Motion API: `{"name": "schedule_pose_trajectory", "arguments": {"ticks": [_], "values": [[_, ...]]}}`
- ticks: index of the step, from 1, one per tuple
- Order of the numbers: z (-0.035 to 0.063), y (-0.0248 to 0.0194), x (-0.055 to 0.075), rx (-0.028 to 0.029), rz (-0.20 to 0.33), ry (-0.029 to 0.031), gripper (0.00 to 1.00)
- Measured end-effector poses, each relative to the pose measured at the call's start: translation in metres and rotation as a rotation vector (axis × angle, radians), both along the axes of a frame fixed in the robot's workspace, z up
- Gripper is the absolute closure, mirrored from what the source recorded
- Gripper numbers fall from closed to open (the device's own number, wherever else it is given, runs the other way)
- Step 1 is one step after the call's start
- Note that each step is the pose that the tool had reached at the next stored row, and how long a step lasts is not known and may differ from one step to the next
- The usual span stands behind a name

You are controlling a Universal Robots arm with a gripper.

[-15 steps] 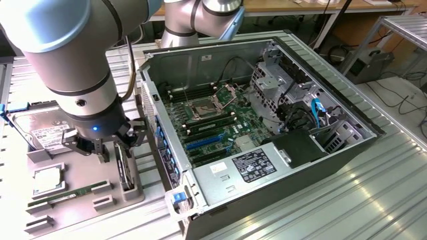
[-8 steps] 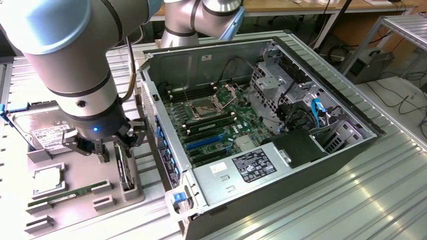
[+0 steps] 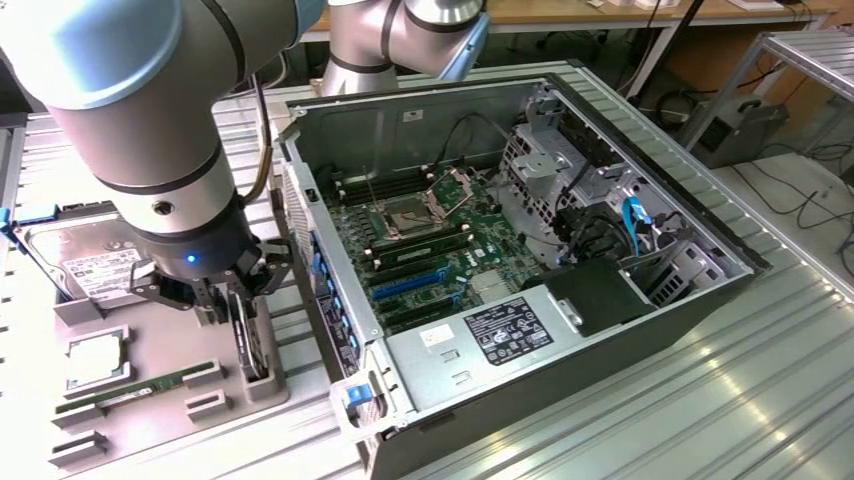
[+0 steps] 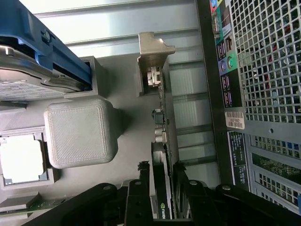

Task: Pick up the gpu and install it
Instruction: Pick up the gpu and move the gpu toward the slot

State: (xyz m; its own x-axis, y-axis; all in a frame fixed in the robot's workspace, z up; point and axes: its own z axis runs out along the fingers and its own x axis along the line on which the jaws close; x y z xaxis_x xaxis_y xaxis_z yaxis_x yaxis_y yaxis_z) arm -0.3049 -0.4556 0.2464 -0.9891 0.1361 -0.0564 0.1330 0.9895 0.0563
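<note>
Here the end effector (image 4: pixel 162 167) straddles the half-hidden gpu (image 4: pixel 161 193), grip impossible to tell.

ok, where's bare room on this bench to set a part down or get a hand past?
Free: ribbed metal tabletop on the exterior view's right of the open black computer case. Crowded: grey plastic tray, packed with silver-topped hard drive, square processor chip, green memory stick and thin black gpu card, claw at that card. Tray-to-case gap is narrow.
</note>
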Motion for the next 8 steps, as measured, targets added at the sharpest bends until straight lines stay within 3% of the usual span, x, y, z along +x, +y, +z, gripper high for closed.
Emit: {"name": "schedule_pose_trajectory", "arguments": {"ticks": [8], "values": [[0.0, 0.0, 0.0, 0.0, 0.0, 0.0, 0.73]]}}
